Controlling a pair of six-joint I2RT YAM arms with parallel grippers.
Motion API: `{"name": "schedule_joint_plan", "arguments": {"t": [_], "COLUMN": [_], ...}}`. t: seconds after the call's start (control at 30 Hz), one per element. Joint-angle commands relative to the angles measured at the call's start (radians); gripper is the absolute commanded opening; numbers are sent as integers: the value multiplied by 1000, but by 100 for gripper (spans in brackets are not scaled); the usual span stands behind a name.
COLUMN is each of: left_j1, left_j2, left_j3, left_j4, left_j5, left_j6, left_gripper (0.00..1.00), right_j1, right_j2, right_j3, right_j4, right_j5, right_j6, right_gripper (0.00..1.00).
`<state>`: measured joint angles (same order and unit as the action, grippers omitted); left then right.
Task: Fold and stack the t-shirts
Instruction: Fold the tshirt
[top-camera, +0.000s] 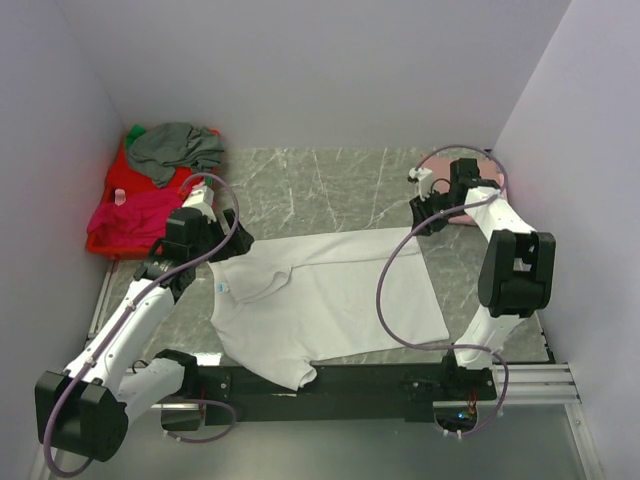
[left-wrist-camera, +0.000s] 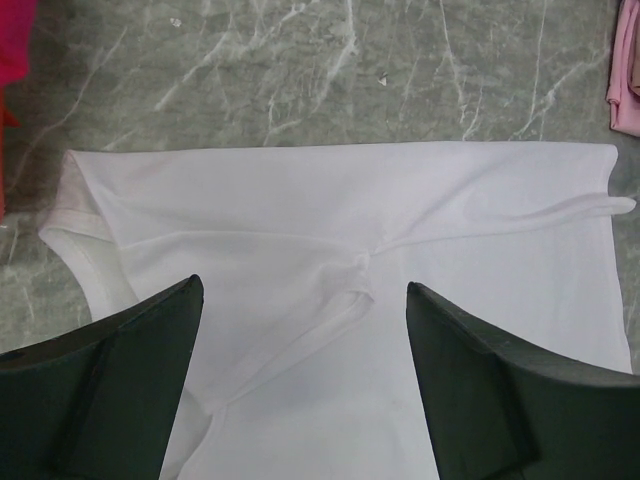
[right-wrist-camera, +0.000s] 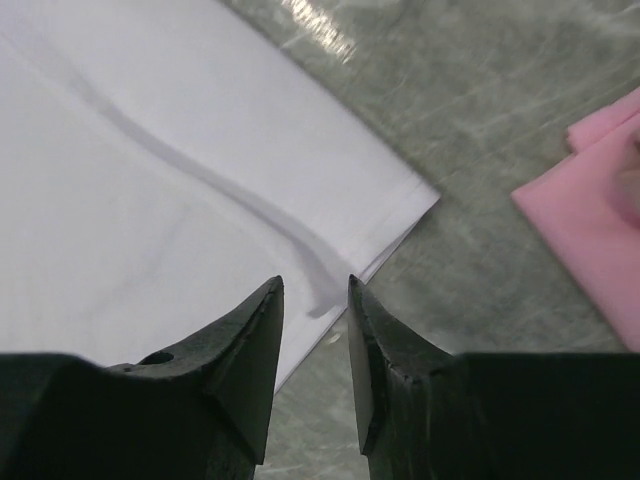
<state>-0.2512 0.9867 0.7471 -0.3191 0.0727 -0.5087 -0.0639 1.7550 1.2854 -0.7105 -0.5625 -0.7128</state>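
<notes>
A white t-shirt (top-camera: 330, 295) lies spread flat on the marble table, its collar and small light-blue label (top-camera: 221, 287) to the left. My left gripper (top-camera: 232, 248) hovers over the collar end, wide open and empty; in the left wrist view the gripper (left-wrist-camera: 303, 285) frames the white t-shirt (left-wrist-camera: 350, 210) and a raised crease. My right gripper (top-camera: 425, 218) is above the shirt's far right corner, with a narrow gap and nothing between the jaws (right-wrist-camera: 313, 282). The white t-shirt's corner (right-wrist-camera: 395, 195) shows just ahead of it. A folded pale pink t-shirt (top-camera: 442, 160) lies at the back right.
A red basket (top-camera: 100, 240) at the back left holds a grey-green t-shirt (top-camera: 175, 150) and a magenta one (top-camera: 140, 210). White walls close the table on three sides. The pink t-shirt (right-wrist-camera: 600, 210) lies close to the right of my right gripper. The shirt's near sleeve (top-camera: 290, 372) overhangs the black base rail.
</notes>
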Motion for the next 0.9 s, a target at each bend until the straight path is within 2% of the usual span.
{"name": "schedule_joint_plan", "arguments": {"t": [0.0, 0.23, 0.43, 0.7, 0.87], "left_j1": [1, 1, 3, 3, 3], "left_j2": [0, 1, 21, 63, 104], "left_j3": [29, 3, 3, 17, 35], "left_j4": [40, 43, 57, 72, 63], "left_j5": [35, 41, 61, 102, 116], "left_j6": [18, 21, 19, 18, 22], "left_gripper": [88, 88, 88, 87, 88], "right_j1": [18, 29, 30, 30, 27], "right_j2": [64, 135, 118, 54, 46], "right_j3": [72, 92, 42, -52, -17], "right_j4": [-1, -24, -87, -135, -136], "right_j5": [-24, 10, 44, 82, 58], "right_j6": [55, 58, -17, -109, -94], "right_gripper": [39, 33, 21, 18, 20]}}
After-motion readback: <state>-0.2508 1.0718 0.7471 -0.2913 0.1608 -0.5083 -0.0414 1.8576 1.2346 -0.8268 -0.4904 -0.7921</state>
